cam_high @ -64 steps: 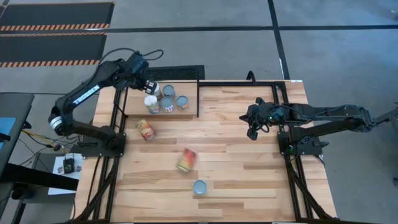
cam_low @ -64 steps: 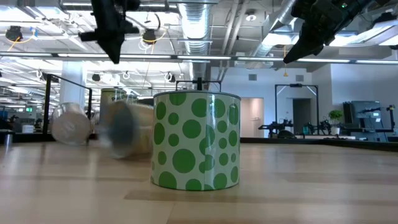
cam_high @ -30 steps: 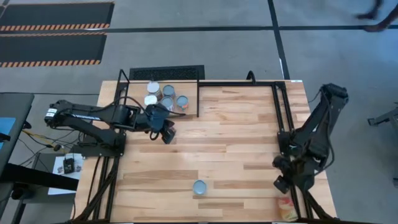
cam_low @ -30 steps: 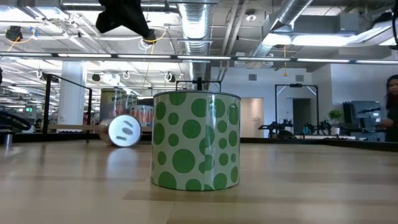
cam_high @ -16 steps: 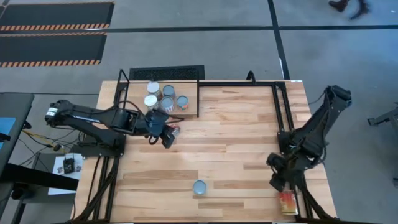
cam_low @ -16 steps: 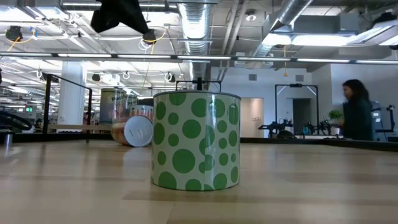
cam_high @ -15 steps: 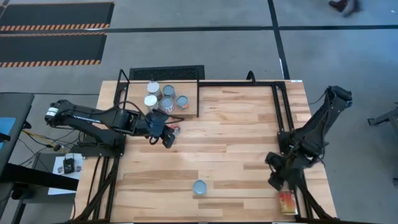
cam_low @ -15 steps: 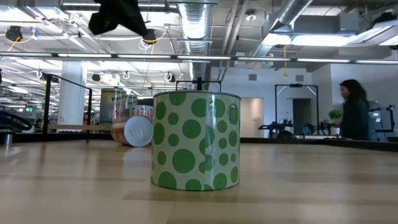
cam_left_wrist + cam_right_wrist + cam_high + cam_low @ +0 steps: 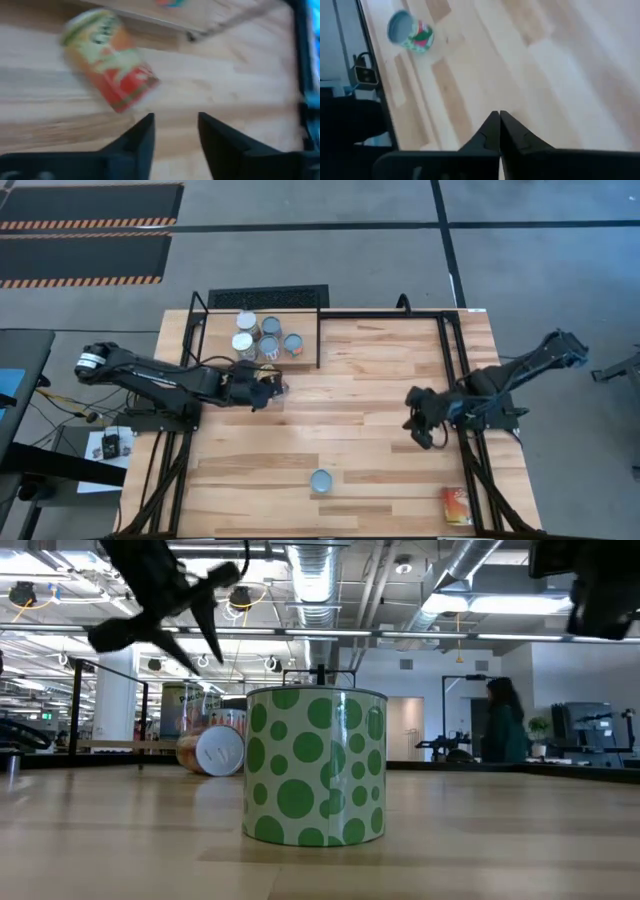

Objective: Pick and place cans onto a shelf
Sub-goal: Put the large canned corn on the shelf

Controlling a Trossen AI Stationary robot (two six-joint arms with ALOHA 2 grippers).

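Several cans (image 9: 268,337) stand upright on the shelf (image 9: 213,345) at the table's far left. A can with an orange and red label (image 9: 111,61) lies on its side on the table just in front of the shelf (image 9: 280,386). My left gripper (image 9: 266,391) is open and empty, and its fingers (image 9: 175,131) point at this can from close by. A green-dotted can (image 9: 320,480) stands upright near the near edge. Another orange can (image 9: 458,505) lies at the near right. My right gripper (image 9: 420,427) is shut and empty (image 9: 496,125) above the table's right half.
A black rod frame (image 9: 445,370) runs along the table's right side and far edge. Bare planks lie between the two arms. A person stands far off in the room behind the table (image 9: 503,720).
My right gripper has gone from the near right corner toward the far edge and the table's middle, away from the orange can lying there. My left gripper has tipped lower beside the lying can. That can has rolled a little on the table.
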